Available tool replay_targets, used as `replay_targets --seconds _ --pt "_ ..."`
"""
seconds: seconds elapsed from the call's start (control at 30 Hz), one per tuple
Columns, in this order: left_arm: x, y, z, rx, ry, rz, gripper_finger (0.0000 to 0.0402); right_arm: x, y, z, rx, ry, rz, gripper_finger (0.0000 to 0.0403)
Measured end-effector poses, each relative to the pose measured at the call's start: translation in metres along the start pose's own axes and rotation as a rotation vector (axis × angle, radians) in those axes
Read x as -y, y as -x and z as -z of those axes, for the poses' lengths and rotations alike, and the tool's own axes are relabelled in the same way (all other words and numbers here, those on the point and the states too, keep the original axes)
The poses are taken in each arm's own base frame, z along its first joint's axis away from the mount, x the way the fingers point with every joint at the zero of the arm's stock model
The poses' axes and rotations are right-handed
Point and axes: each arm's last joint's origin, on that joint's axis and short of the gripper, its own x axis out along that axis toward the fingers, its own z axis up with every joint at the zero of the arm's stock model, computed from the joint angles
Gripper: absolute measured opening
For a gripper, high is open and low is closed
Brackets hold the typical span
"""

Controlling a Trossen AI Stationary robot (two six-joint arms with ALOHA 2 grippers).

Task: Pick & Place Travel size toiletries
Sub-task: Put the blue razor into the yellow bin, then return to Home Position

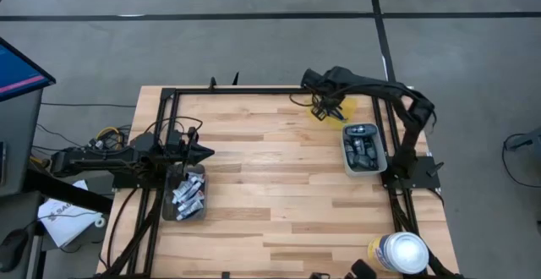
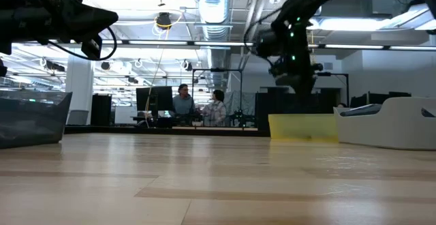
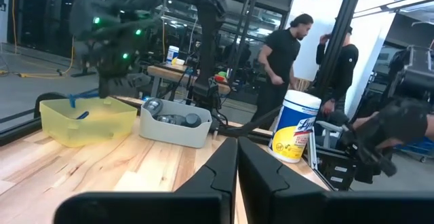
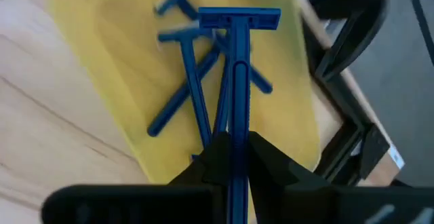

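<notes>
My right gripper [image 4: 236, 157] hovers over a yellow tray [image 1: 338, 110] near the table's far right and is shut on a dark-blue razor [image 4: 235, 81]. Several more blue razors [image 4: 186, 81] lie flat in that tray [image 4: 122, 41]. A grey bin [image 1: 364, 149] nearer on the right holds dark grey pods [image 1: 362, 144]. Another grey bin [image 1: 184, 194] on the left holds white-and-blue tubes [image 1: 189, 191]. My left gripper [image 1: 201, 152] is shut and empty, level above the left bin's far end. My right gripper pinches the razor's handle [image 4: 235, 125] between its two fingers, which lie along the handle. The head [image 4: 239, 18] sticks out past the fingertips. The razor is lifted clear above the yellow tray [image 2: 303, 126].
A large white-lidded canister [image 1: 399, 252] stands at the near right corner. A black frame [image 1: 279, 90] runs round the table edges. Bare wood [image 1: 270, 169] lies between the two bins. People [image 3: 285, 54] stand in the room beyond the table.
</notes>
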Motion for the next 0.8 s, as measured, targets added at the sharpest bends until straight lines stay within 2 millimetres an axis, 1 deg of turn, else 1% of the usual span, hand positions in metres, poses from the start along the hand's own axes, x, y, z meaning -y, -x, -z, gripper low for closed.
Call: replay_targets --seconds 0.1,0.2,0.33,0.43,0.5,0.6,0.7,0.77,0.8 --pt "0.000 0.000 0.000 0.000 0.000 0.000 0.0007 -0.008 -0.013 -0.001 -0.064 0.034 0.013 0.0044" --pt "0.000 0.000 0.000 0.001 0.000 0.000 0.0006 -0.013 -0.015 0.000 -0.083 0.063 0.015 0.0077" --pt "0.000 0.000 0.000 0.002 0.000 0.000 0.0007 -0.013 -0.008 -0.001 -0.039 0.079 0.006 0.0143" --pt "0.000 0.000 -0.001 0.005 0.000 0.001 0.0007 -0.006 0.007 0.003 0.007 0.063 -0.004 0.0199" --pt "0.000 0.000 -0.001 0.005 0.000 0.001 0.0006 -0.001 0.025 0.009 0.066 0.051 -0.018 0.0227" --pt "0.000 0.000 -0.001 0.005 0.000 0.002 0.0006 0.012 0.069 0.027 0.225 0.030 -0.053 0.0238" --pt "0.000 0.000 -0.001 0.006 0.000 0.002 0.0008 0.026 0.115 0.056 0.404 0.004 -0.119 0.0216" --pt "0.000 0.000 -0.001 0.007 -0.001 0.001 0.0007 0.036 0.146 0.081 0.543 0.011 -0.186 0.0187" --pt "0.000 0.000 -0.001 0.007 -0.001 0.002 0.0006 0.043 0.162 0.097 0.620 0.022 -0.225 0.0170"
